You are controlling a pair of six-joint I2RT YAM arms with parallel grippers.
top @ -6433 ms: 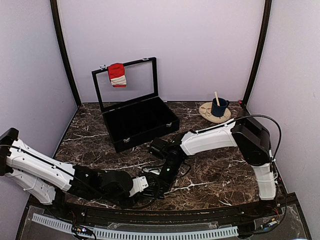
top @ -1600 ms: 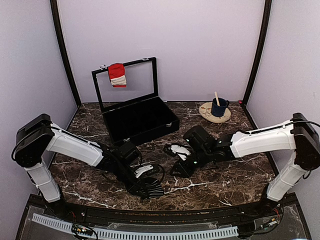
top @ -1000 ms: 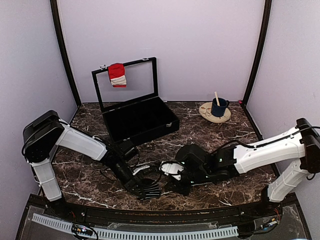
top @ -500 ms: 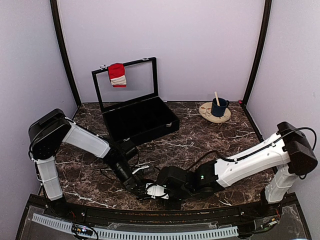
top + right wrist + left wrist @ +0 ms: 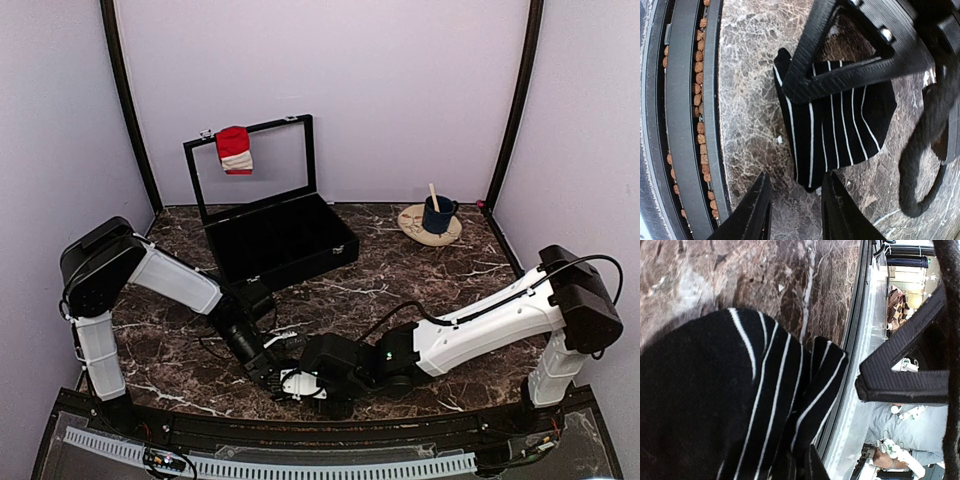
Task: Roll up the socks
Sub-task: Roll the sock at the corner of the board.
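Observation:
A black sock with thin white stripes (image 5: 840, 130) lies flat on the marble by the table's near edge. My left gripper (image 5: 800, 467) is shut on a fold of this sock (image 5: 740, 405). Its finger frame (image 5: 855, 70) crosses over the sock in the right wrist view. My right gripper (image 5: 797, 215) stands open just short of the sock's near tip, with nothing between its fingers. From above, both grippers (image 5: 278, 376) (image 5: 303, 384) meet at the front and cover the sock. A red sock with a white band (image 5: 235, 149) hangs on the case lid.
An open black case (image 5: 283, 248) stands at the back left. A blue mug with a stick (image 5: 437, 214) rests on a round mat at the back right. The front rail (image 5: 687, 125) runs close beside the sock. A black cable loop (image 5: 920, 165) lies to its right.
My right arm has swung left and toward the near edge, bringing its open gripper up beside the left one. The left gripper has closed on the striped sock, shifting only slightly.

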